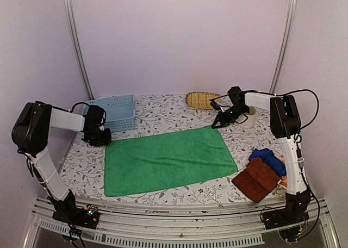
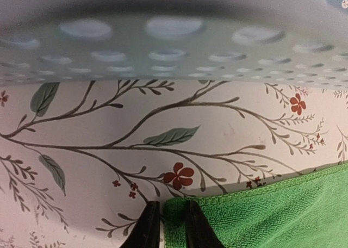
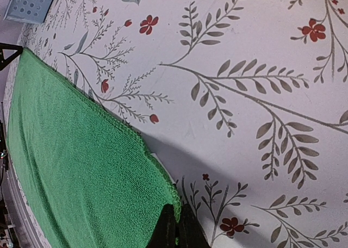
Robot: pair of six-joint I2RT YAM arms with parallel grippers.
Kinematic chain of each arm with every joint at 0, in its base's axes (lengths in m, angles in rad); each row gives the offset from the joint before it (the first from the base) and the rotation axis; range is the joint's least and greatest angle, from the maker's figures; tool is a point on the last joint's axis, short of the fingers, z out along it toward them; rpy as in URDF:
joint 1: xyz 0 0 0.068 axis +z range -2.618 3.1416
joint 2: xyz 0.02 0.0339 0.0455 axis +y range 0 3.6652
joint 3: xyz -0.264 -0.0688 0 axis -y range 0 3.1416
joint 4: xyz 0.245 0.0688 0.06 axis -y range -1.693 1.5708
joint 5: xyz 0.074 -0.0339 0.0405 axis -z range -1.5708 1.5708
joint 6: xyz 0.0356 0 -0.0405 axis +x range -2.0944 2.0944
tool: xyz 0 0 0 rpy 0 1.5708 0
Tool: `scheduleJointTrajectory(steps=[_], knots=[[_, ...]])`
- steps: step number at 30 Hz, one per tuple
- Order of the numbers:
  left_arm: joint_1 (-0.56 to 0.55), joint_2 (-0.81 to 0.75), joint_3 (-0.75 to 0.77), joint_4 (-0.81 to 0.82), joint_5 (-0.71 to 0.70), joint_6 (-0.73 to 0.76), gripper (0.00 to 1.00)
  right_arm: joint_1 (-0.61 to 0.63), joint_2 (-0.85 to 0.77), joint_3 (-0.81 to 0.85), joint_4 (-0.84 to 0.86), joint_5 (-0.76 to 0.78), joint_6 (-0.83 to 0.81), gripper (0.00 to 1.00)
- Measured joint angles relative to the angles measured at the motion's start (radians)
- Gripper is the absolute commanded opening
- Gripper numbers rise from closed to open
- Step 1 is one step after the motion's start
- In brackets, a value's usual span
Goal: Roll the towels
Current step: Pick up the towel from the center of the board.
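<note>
Left gripper (image 2: 169, 222): jaws narrowly apart, straddling the far-left corner of the green towel (image 1: 168, 161). From the left wrist I see a pale sliver of cloth-covered table (image 1: 163, 107) between the left finger (image 2: 147, 229) and the towel's hem, so I read it as not clamped. Corner lies flat between the fingers.

Right gripper (image 3: 178, 229): jaws closed tight on the far-right corner of the same towel. The hem runs straight into the pinch and the corner is slightly lifted off the table.

Green towel: spread open and flat in the middle of the table, long side running left to right, with a gripper at each far corner.

Pale blue perforated basket (image 1: 117, 112): just behind the left gripper, close to the towel's far-left corner but apart from it.

Yellow straw tray (image 1: 202, 100): at the far edge, behind the right gripper.

Other towels: near-right corner, in a heap beside the right arm. Reddish-brown towel (image 1: 256, 180) folded, nearest me; blue towel (image 1: 266, 156) behind it; orange towel (image 1: 282, 162) showing only as a sliver at the right.
</note>
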State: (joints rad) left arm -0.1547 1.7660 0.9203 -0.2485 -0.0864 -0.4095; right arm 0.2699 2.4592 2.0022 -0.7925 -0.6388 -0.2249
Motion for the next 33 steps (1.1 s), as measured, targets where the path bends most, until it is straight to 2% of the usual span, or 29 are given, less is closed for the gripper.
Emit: scheduleJointTrajectory(steps=[6, 14, 20, 25, 33], knots=[[0.0, 0.002, 0.001, -0.004, -0.01, 0.006, 0.0, 0.0, 0.0, 0.001, 0.0, 0.001, 0.0, 0.04], [-0.018, -0.014, -0.007, 0.001, -0.023, 0.008, 0.0, -0.01, 0.009, 0.068, -0.01, 0.01, -0.004, 0.03], [-0.032, -0.154, -0.037, 0.004, -0.026, 0.008, 0.0, -0.032, 0.009, 0.134, -0.002, 0.008, -0.023, 0.03], [-0.033, -0.268, -0.054, 0.033, -0.023, 0.007, 0.0, -0.038, 0.009, 0.134, 0.002, 0.008, -0.047, 0.03], [-0.033, -0.316, -0.108, 0.039, 0.0, -0.007, 0.0, -0.037, -0.011, 0.055, 0.031, -0.008, -0.106, 0.03]])
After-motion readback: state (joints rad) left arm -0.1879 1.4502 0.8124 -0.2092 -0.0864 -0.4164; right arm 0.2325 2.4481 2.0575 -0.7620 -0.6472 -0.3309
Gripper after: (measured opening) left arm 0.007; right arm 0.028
